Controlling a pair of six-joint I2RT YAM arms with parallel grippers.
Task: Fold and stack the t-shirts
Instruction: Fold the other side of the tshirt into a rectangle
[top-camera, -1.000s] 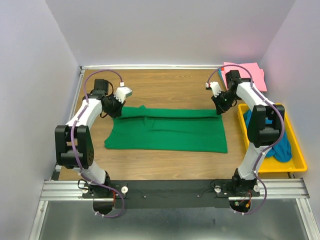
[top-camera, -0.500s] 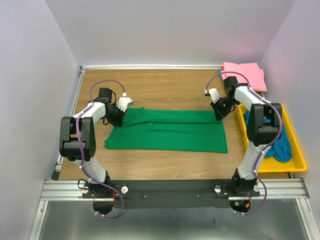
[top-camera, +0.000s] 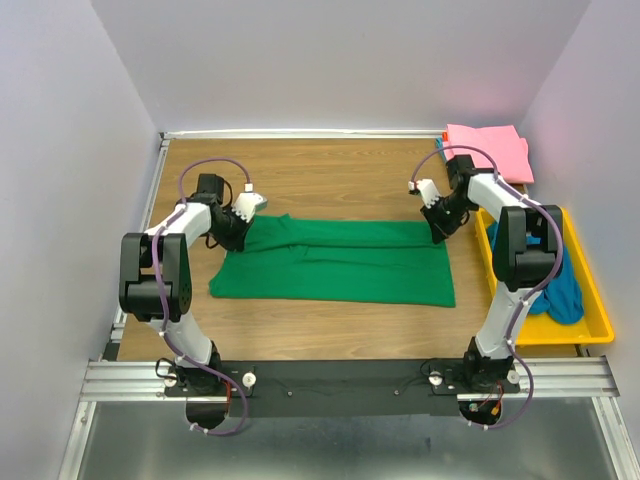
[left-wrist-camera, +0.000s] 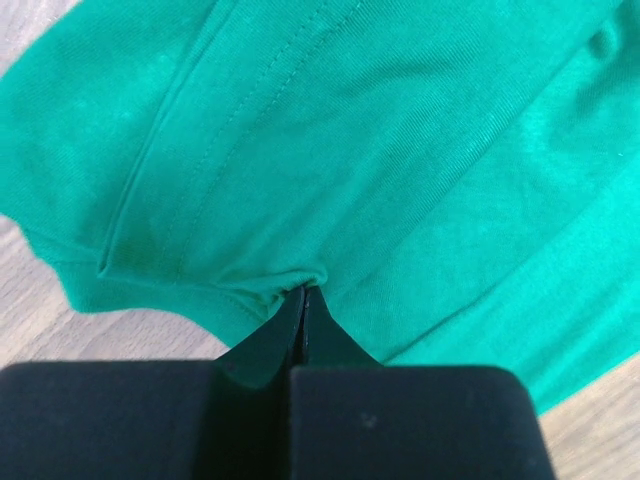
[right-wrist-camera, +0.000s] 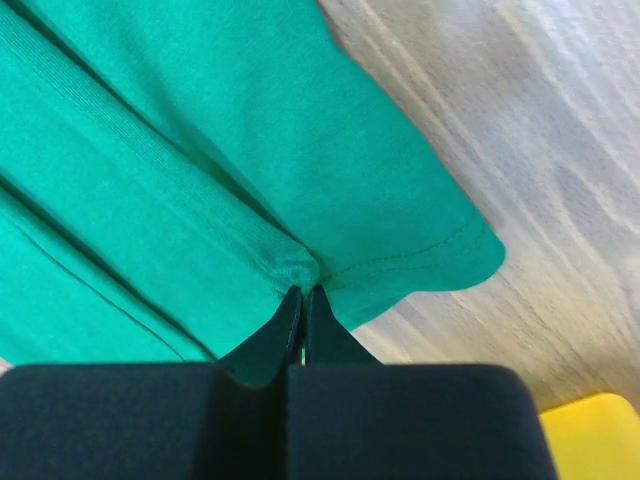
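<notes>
In both wrist views the green t-shirt (left-wrist-camera: 420, 160) runs off the frame edges, so its full outline is lost. From above, the right arm (top-camera: 520, 250) covers much of the teal-blue t-shirt (top-camera: 570, 300) and part of the yellow tray (top-camera: 575, 335). Beside the pink t-shirt (top-camera: 490, 148), a bluish sliver (top-camera: 439, 145) peeks out, perhaps another garment. The right wrist view catches only the tray's corner.
</notes>
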